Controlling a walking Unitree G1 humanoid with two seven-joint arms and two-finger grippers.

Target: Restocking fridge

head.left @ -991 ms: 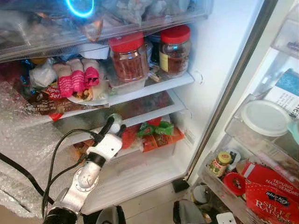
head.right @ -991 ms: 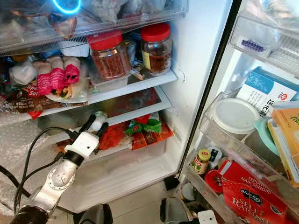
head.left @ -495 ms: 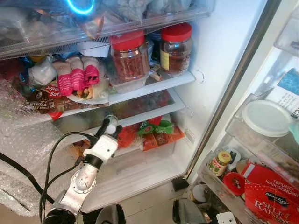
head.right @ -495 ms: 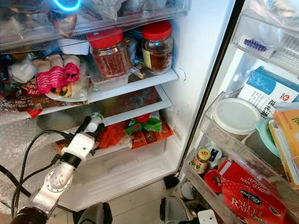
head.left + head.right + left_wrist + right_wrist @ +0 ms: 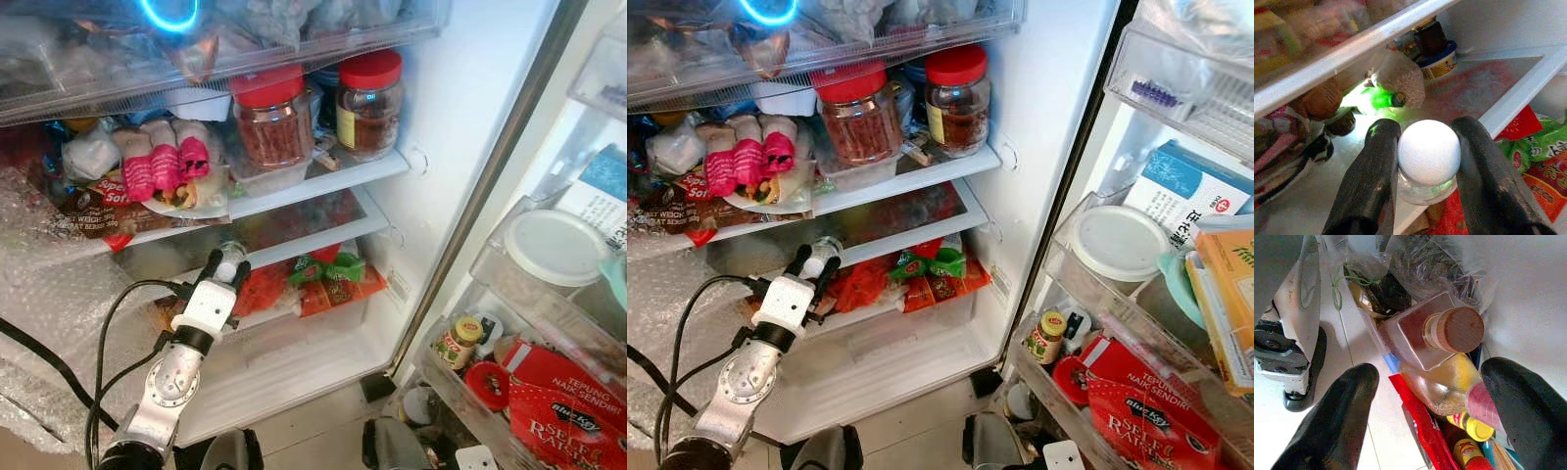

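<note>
Bubble wrap [image 5: 59, 304] left of fridge; tiled floor [image 5: 911, 431].

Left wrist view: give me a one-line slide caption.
Left claw shut on a white-capped jar, held at the edge of the fridge shelf.

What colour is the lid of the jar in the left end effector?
White lid; clearest in the left wrist view.

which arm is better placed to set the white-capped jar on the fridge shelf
Left. Its end effector is shut on the white-capped jar at the edge of the fridge shelf. The right end effector hangs open over bottles near the floor.
</note>
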